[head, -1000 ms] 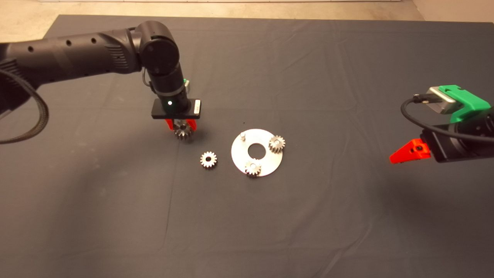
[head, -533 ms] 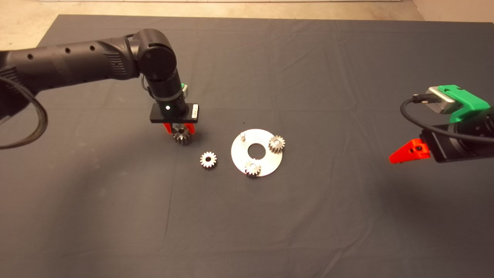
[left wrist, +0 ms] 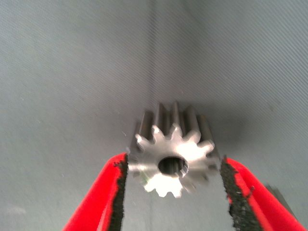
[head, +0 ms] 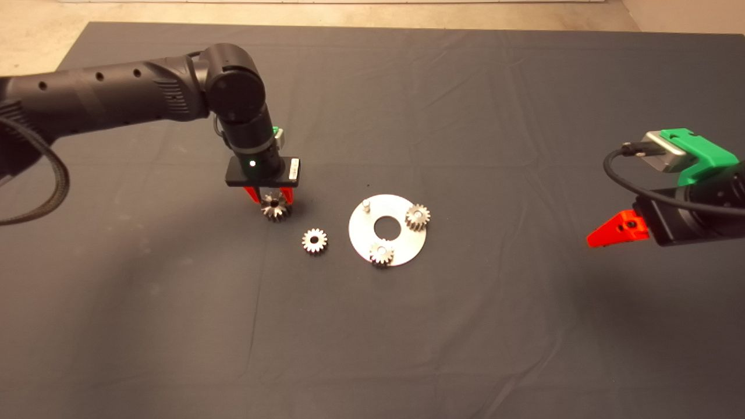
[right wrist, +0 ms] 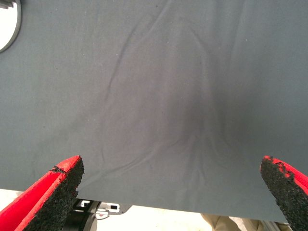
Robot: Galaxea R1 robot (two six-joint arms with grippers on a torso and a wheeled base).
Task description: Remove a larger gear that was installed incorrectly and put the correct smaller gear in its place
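The larger gear point(head: 275, 208), chunky with coarse teeth, sits low over the mat left of the round metal plate point(head: 361, 230). My left gripper point(head: 270, 201) points straight down over it. In the left wrist view the larger gear point(left wrist: 173, 161) fills the gap in my left gripper point(left wrist: 174, 162), with both black pads against its teeth. The smaller gear point(head: 314, 240) lies flat and loose on the mat between the larger gear and the plate. My right gripper point(head: 599, 237) hovers open at the right edge, nothing between its fingers point(right wrist: 62, 183).
The plate carries two fine-toothed gears point(head: 417, 216) point(head: 381, 253) on pegs and one bare peg point(head: 366, 204) at its far left. A sliver of the plate point(right wrist: 7, 24) shows in the right wrist view. The dark mat point(head: 465, 326) spreads wide all round.
My left gripper has come down and slightly nearer with the larger gear, bringing it closer to the mat. The right arm, the loose gear and the plate have stayed put.
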